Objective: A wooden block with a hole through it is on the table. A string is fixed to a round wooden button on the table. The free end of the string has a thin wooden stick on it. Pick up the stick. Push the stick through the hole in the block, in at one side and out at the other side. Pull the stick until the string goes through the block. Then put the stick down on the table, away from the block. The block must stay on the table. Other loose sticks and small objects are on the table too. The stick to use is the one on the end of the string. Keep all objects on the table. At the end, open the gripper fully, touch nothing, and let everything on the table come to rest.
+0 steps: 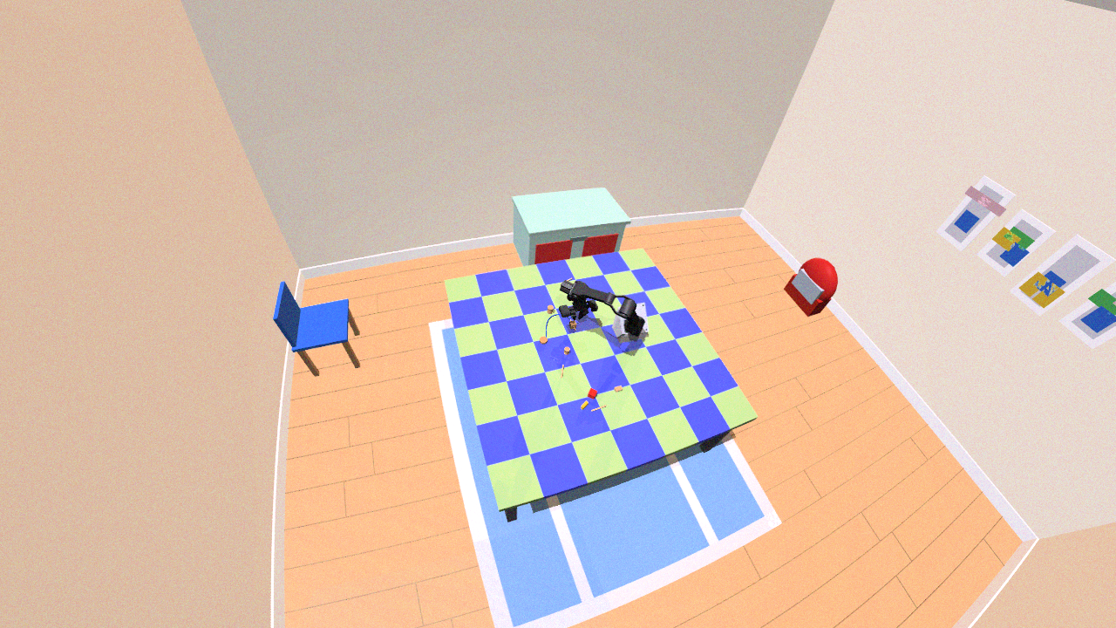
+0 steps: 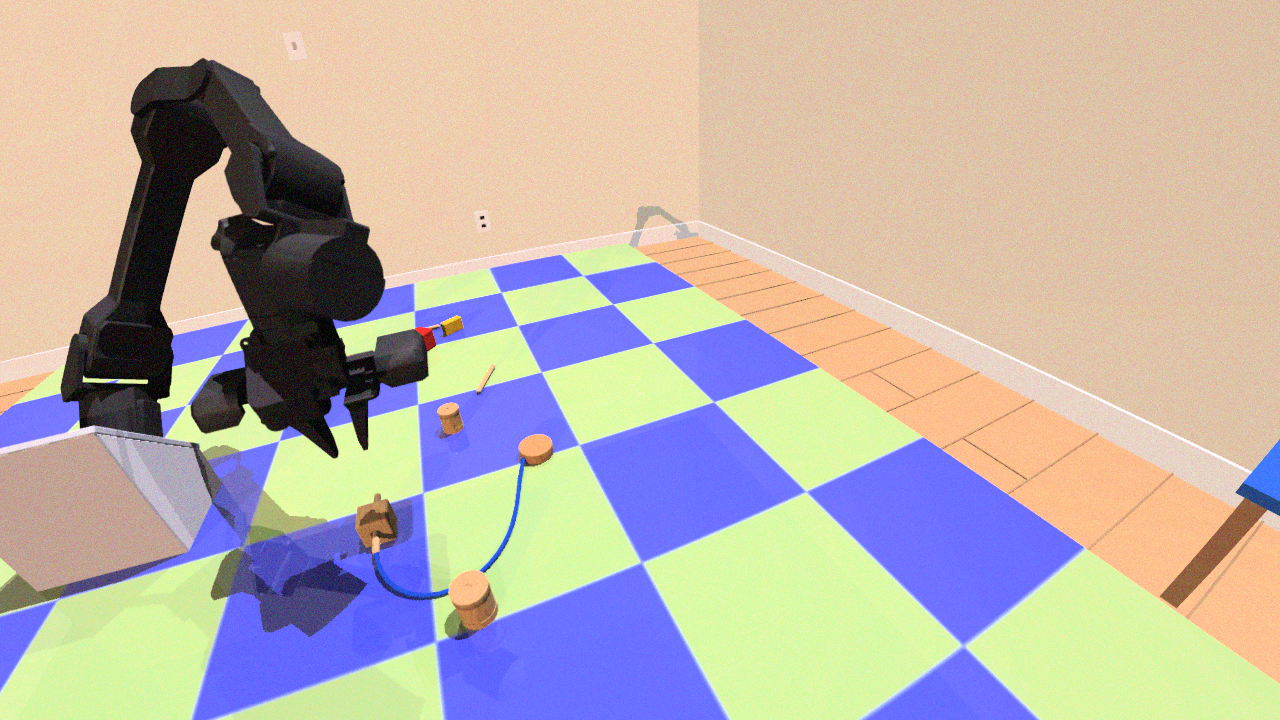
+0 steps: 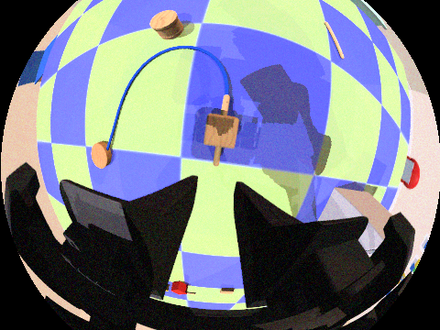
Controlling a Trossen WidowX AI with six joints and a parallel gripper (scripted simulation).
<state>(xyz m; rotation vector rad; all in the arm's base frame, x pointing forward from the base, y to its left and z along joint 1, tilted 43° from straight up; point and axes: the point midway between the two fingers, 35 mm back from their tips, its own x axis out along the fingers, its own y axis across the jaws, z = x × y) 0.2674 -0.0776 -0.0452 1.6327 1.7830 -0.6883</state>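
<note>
Shows the gripper (image 1: pixel 579 308) (image 2: pixel 349 452) (image 3: pixel 215 185) above the table (image 1: pixel 632 445) (image 2: pixel 895 501) (image 3: pixel 147 110), with fingertips apart and nothing between them. Note the wooden block (image 1: pixel 573 324) (image 2: pixel 375 522) (image 3: pixel 222 130) on the table below, with the thin stick (image 2: pixel 375 544) (image 3: pixel 225 104) lodged through its hole and protruding at both sides. Trace the blue string (image 1: pixel 547 323) (image 2: pixel 516 505) (image 3: pixel 183 47) from the stick's end, outside the block, in a curve to the round button (image 1: pixel 543 340) (image 2: pixel 535 448) (image 3: pixel 101 155). Compare the wooden cylinder (image 1: pixel 550 309) (image 2: pixel 472 600) (image 3: pixel 167 25), upright near the curve.
</note>
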